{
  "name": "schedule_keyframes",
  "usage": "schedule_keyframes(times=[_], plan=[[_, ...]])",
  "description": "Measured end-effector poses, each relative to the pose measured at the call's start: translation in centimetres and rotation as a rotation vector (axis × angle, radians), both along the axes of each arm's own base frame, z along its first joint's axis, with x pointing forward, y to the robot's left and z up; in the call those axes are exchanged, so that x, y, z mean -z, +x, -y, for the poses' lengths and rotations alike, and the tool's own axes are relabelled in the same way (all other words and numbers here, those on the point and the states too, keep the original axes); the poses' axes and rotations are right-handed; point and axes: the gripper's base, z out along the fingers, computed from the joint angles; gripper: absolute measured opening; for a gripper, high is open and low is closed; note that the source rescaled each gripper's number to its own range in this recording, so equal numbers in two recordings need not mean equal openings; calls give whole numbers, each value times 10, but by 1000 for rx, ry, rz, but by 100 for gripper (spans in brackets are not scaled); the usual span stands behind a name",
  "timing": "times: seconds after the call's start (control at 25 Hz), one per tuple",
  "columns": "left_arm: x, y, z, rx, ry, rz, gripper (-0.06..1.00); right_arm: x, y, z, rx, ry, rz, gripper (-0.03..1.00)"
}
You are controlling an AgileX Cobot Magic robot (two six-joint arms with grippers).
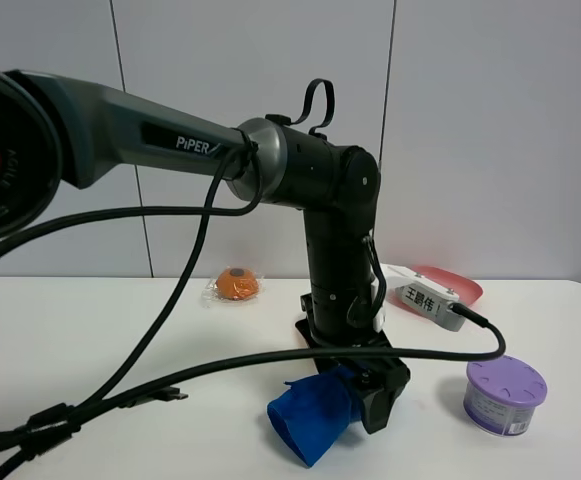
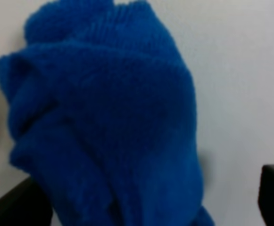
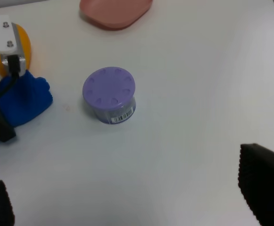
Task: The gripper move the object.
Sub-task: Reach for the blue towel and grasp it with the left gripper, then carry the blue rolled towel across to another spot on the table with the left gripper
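Note:
A blue knitted cloth [image 1: 312, 418] lies bunched at the table's front middle. My left gripper [image 1: 368, 398] is low on its right side. In the left wrist view the cloth [image 2: 103, 122] fills the frame between the two dark fingertips [image 2: 14, 207], which stand wide apart. The cloth touches one fingertip and there is a gap to the other, so the left gripper [image 2: 144, 214] is open around it. My right gripper [image 3: 127, 202] is open and empty, above bare table, and is out of the exterior view. The cloth also shows in the right wrist view [image 3: 21, 101].
A purple-lidded jar [image 1: 506, 394] stands right of the cloth, also in the right wrist view [image 3: 109, 94]. An orange wrapped object [image 1: 236, 284] lies at the back left. A pink dish [image 1: 452, 283] sits at the back right. Black cables [image 1: 170, 390] trail across the left table.

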Motion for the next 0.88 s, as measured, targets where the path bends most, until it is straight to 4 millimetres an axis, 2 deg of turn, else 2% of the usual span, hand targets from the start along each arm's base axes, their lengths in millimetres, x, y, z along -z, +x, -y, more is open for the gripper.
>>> schedule_keyframes(times=[0.2, 0.28, 0.32, 0.36, 0.48, 0.52, 0.72, 0.8, 0.88], plan=[[5, 1, 1, -2, -4, 5, 91, 0, 0, 0, 0, 0, 0, 100], [5, 1, 1, -2, -8, 9, 82, 0, 0, 0, 0, 0, 0, 100], [5, 2, 1, -3, -9, 10, 74, 0, 0, 0, 0, 0, 0, 100], [5, 2, 1, -3, -9, 11, 59, 0, 0, 0, 0, 0, 0, 100], [5, 2, 2, -3, -13, 11, 4, 0, 0, 0, 0, 0, 0, 100], [5, 1, 2, -2, -12, 9, 0, 0, 0, 0, 0, 0, 0, 100], [-2, -4, -3, -3, 32, -40, 0, 0, 0, 0, 0, 0, 0, 100], [-22, -5, -4, -21, 15, -23, 0, 0, 0, 0, 0, 0, 0, 100], [-53, -6, -5, -43, -29, 18, 0, 0, 0, 0, 0, 0, 0, 100]])
